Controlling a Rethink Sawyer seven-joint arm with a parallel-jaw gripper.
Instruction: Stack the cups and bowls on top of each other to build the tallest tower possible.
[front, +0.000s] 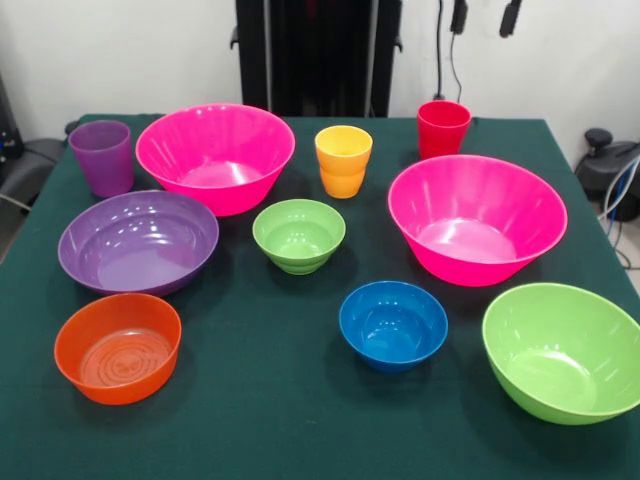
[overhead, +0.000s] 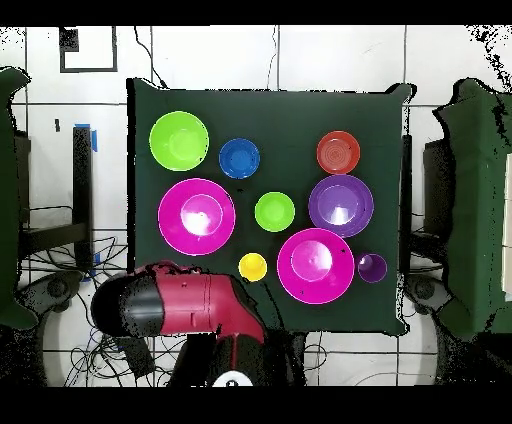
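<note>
- Stacking not started: all ten pieces sit singly on the green surface, nothing nested or stacked, so the whole tower is left to build.
- Front view layout: purple cup, yellow-orange cup and red cup at the far row; two hot pink bowls, purple bowl and small green bowl mid; orange bowl, blue bowl and lime green bowl near.
- Overhead shows the red arm drawn back at the surface edge, covering where the red cup stands.
- End effector: can't tell its state in either view.
</note>
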